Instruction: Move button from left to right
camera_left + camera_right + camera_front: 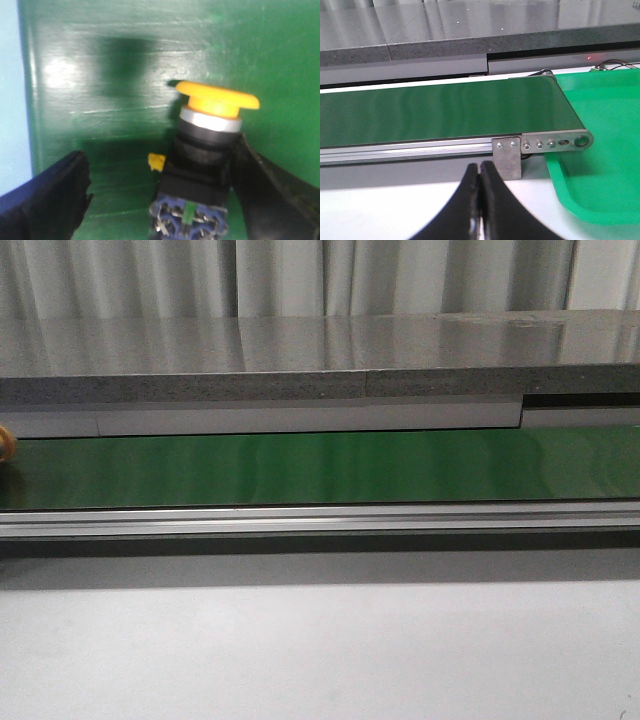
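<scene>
The button (207,150) has a yellow-orange mushroom cap, a silver ring, a black body and blue terminals. It rests on a green surface (125,75) in the left wrist view. My left gripper (160,200) is open around it: one finger (272,195) lies against the button's body, the other finger (47,200) stands well apart. In the front view only a sliver of the orange cap (4,444) shows at the far left edge of the green belt (320,465). My right gripper (480,172) is shut and empty, over the white table in front of the belt's end.
The green conveyor belt (440,112) has an aluminium front rail (320,518) and a metal end bracket (542,145). A green tray (605,150) lies beside the belt's right end. A grey ledge (320,360) runs behind the belt. White tabletop (320,650) lies in front.
</scene>
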